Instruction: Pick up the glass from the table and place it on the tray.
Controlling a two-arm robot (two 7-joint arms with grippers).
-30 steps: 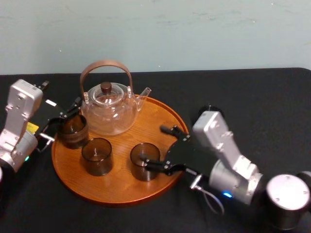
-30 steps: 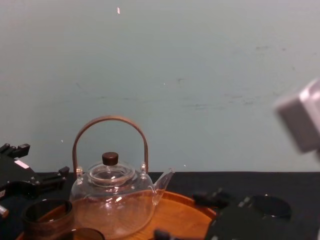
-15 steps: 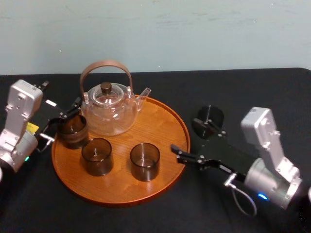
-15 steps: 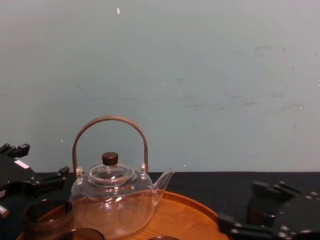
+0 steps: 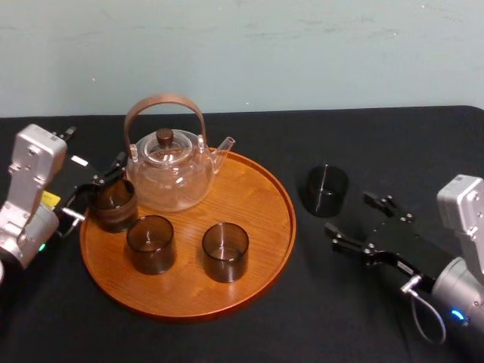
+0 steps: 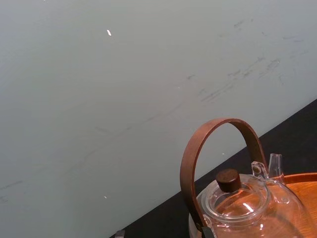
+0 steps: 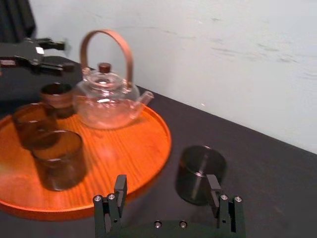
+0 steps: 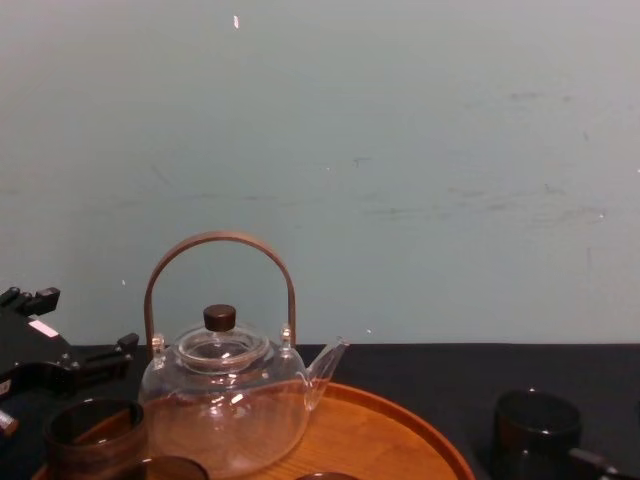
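We are barely starting, with the grasp and carry both waiting: the glass [image 5: 327, 190] is standing upright on the table [image 5: 227, 340] just right of the tray [image 5: 287, 227], dark, smoky and squat (apparently empty). Our right gripper [image 5: 349, 214] is hovering farther right, jaws spread wide, gripping nothing. Our left gripper [image 5: 92, 189] is idling at the tray's left rim.

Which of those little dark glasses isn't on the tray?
The glass standing alone on the black table right of the tray, nearest the right end effector; the other three stand on it.
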